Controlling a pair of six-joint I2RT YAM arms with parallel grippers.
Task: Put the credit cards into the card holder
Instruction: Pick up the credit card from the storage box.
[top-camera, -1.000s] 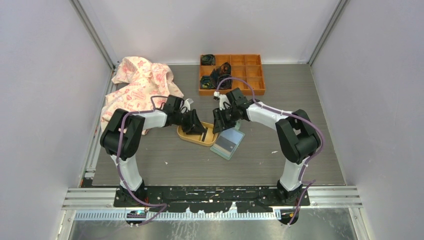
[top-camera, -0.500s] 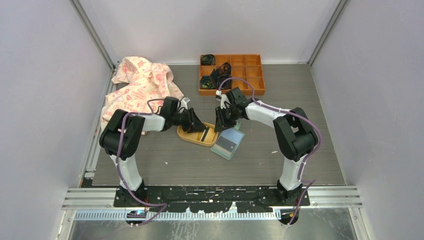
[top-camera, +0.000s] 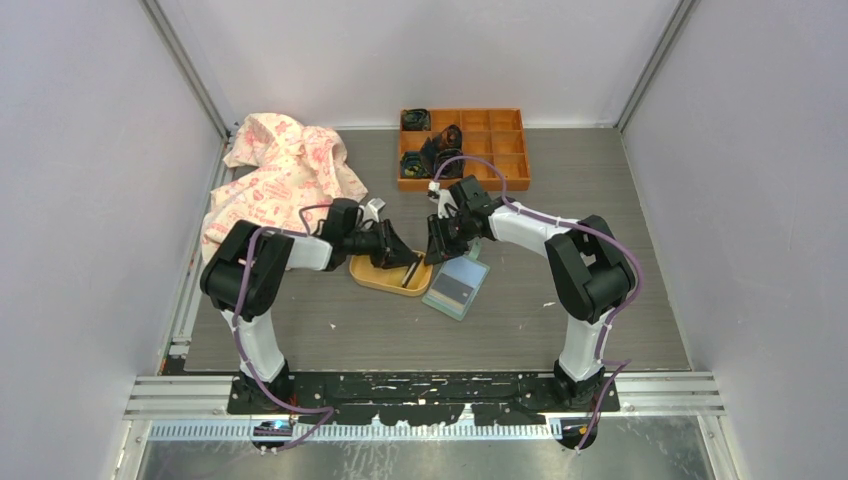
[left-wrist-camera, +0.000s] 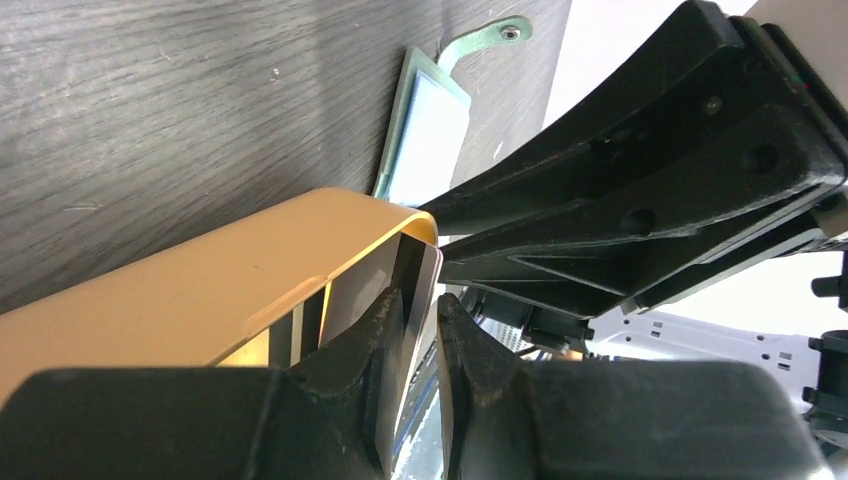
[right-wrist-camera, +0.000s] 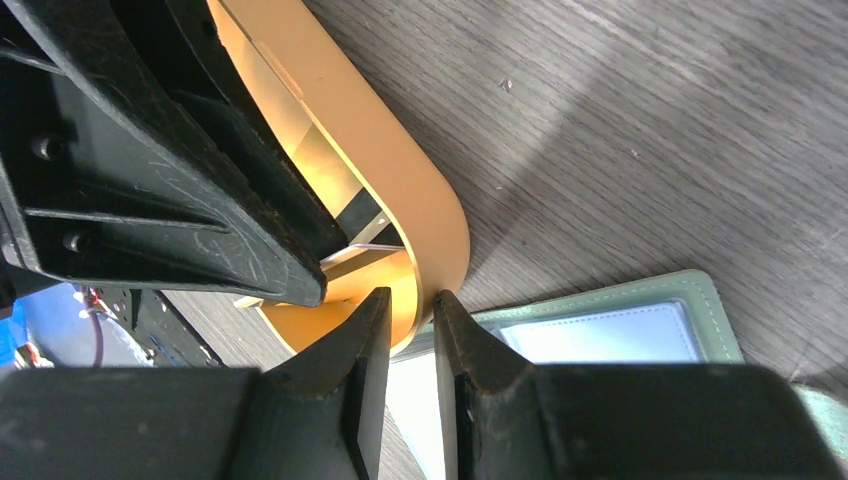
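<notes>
The left gripper (left-wrist-camera: 418, 335) has its fingers narrow, astride one card (left-wrist-camera: 424, 280) standing on edge in the dish (left-wrist-camera: 200, 290). They do not pinch it yet. The right gripper (right-wrist-camera: 411, 325) clamps the dish's right end wall and steadies it. More cards (right-wrist-camera: 362, 215) lie in the dish. The holder (right-wrist-camera: 610, 330) lies open just right of the dish, toward the near edge. The left gripper should probably close squarely on the card's top edge and lift it straight up, clear of the wall, while the right gripper pins the dish.
</notes>
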